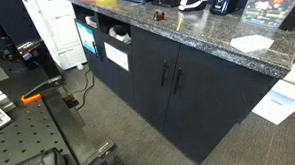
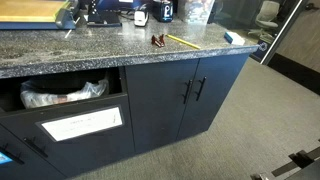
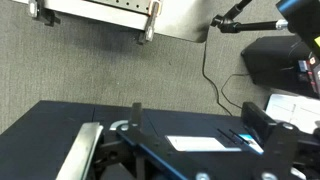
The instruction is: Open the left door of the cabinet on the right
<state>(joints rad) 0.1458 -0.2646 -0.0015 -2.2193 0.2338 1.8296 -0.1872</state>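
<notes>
No legible text anywhere. White label (image 2: 82, 124) on panel: too blurred. Paper (image 1: 251, 42) on table (image 1: 204, 40): print unreadable. Floor sheet (image 1: 280, 101): likewise.

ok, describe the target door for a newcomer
Under the speckled grey granite countertop sits a black-navy two-door cabinet. Take its left door, beside the open shelf bay; its black bar handle runs down the right edge, the twin's down the left.
</notes>
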